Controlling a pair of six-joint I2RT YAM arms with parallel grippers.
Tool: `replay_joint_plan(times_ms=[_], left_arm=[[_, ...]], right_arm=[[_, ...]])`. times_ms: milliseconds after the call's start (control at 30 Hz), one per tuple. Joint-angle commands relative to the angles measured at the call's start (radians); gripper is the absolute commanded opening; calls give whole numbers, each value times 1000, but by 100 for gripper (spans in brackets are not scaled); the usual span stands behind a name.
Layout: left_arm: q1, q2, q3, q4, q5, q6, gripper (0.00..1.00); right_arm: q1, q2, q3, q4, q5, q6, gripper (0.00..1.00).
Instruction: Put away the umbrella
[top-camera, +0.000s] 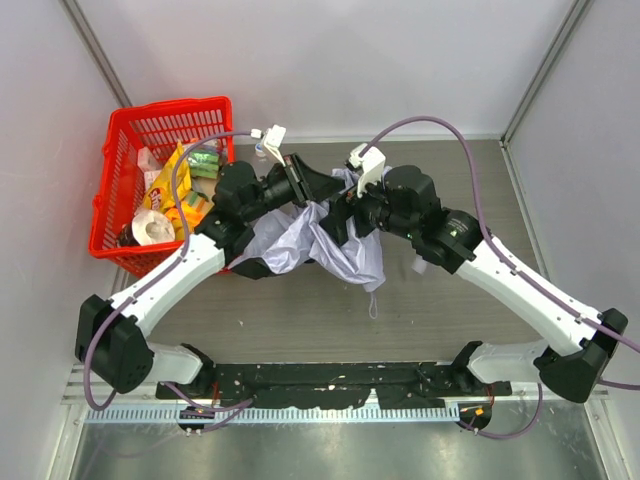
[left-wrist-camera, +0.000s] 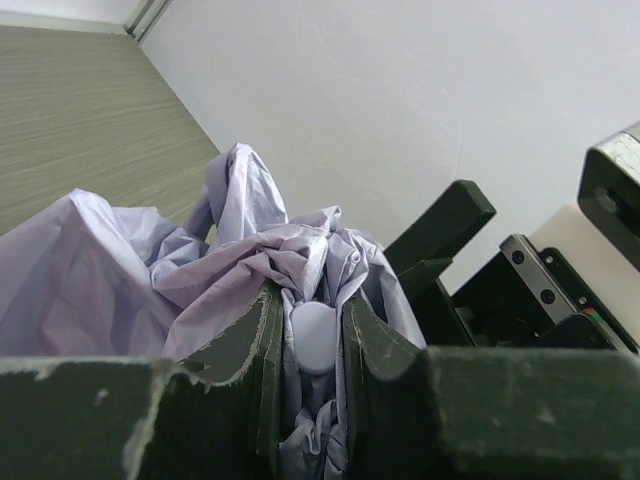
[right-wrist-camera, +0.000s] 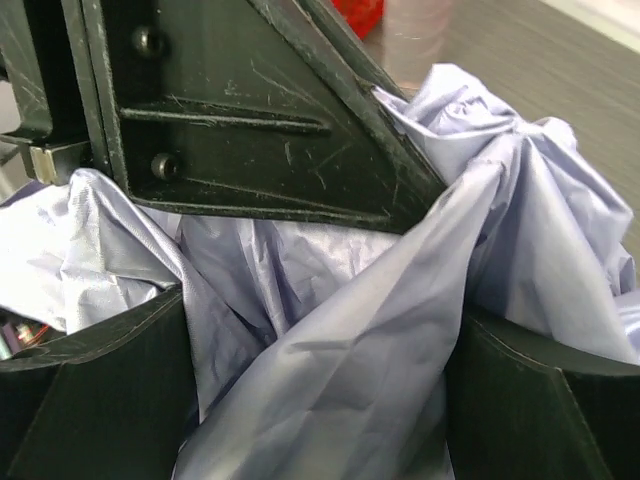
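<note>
The umbrella (top-camera: 300, 245) is a crumpled bunch of pale lavender fabric held above the table between both arms, with a thin strap (top-camera: 372, 300) trailing toward the near edge. My left gripper (top-camera: 325, 190) reaches in from the left. In the left wrist view it (left-wrist-camera: 310, 300) is shut on bunched canopy fabric (left-wrist-camera: 100, 280) and a small white rounded tip (left-wrist-camera: 314, 338). My right gripper (top-camera: 335, 222) comes in from the right. Its jaws (right-wrist-camera: 320, 400) stand wide open, and a loose fold of fabric (right-wrist-camera: 350, 350) lies between them. The shaft and handle are hidden.
A red basket (top-camera: 170, 105) holding snack packets and a tape roll sits at the back left, close behind my left arm. White walls close in the table on three sides. In the right wrist view my left gripper's black finger (right-wrist-camera: 250, 120) crosses just above the fabric.
</note>
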Motion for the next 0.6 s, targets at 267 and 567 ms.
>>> replay_joint_plan(times_ms=[267, 567], left_arm=[[4, -40, 20, 161, 119, -50, 0], [5, 27, 26, 412, 318, -208, 0]], right_arm=[[-33, -144, -36, 4, 22, 103, 91], [-33, -86, -59, 25, 74, -3, 91]])
